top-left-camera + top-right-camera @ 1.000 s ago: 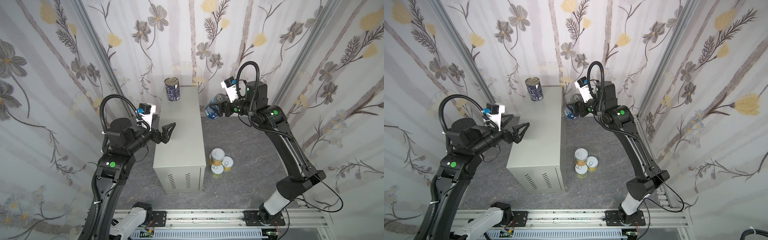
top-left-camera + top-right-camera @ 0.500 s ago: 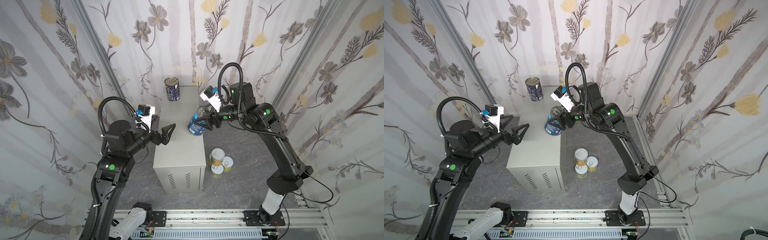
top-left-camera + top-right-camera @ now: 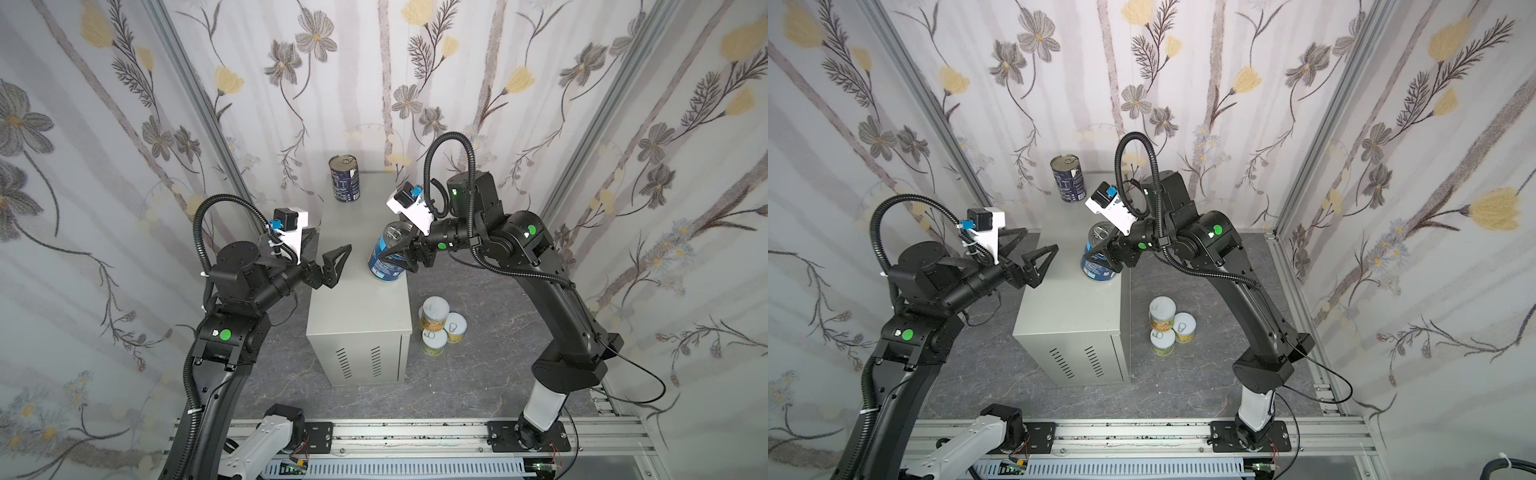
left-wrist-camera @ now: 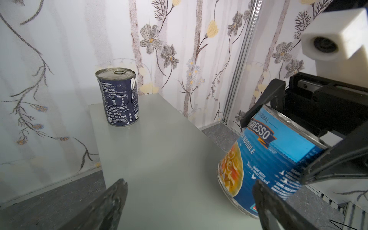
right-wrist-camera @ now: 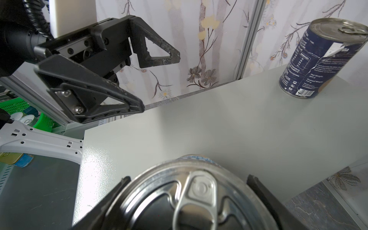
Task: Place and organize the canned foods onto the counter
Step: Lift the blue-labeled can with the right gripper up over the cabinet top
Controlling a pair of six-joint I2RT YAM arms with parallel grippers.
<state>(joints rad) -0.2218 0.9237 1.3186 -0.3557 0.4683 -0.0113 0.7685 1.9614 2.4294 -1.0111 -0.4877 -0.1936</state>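
Seen from above, a tall light-grey metal cabinet with vent slots on its front serves as the worktop (image 3: 357,299) (image 3: 1071,307), standing on a dark marbled floor (image 3: 478,374) between two black robot arms. Floral wallpaper lines the walls.

The right pincer (image 3: 395,257) (image 3: 1104,255) is clamped on a bright blue soup tin with a silver pull-tab lid (image 3: 380,268) (image 3: 1096,268), one black finger on each side of it. The tin is tilted, its lid leaning toward the right arm. It sits at the edge of the worktop on the right arm's side. The left wrist view shows its label (image 4: 268,159) with noodles pictured. Whether the bottom rim touches the worktop cannot be told. The right wrist view looks straight down on its lid (image 5: 189,195).

The left pincer (image 3: 333,239) (image 5: 161,81) holds nothing and its fingers are spread wide apart. It hovers over the opposite edge of the worktop, facing the blue soup tin and well clear of it.

A dark blue tin with white print and a silver lid (image 3: 344,183) (image 3: 1068,183) (image 4: 119,99) stands upright at the worktop's far corner on the left arm's side, close to the back wall.

A cluster of short tins with yellow and green labels and pale tops (image 3: 436,320) (image 3: 1163,320) sits on the floor, just beside the cabinet on the right arm's side, the tins touching one another. Three tops are visible.
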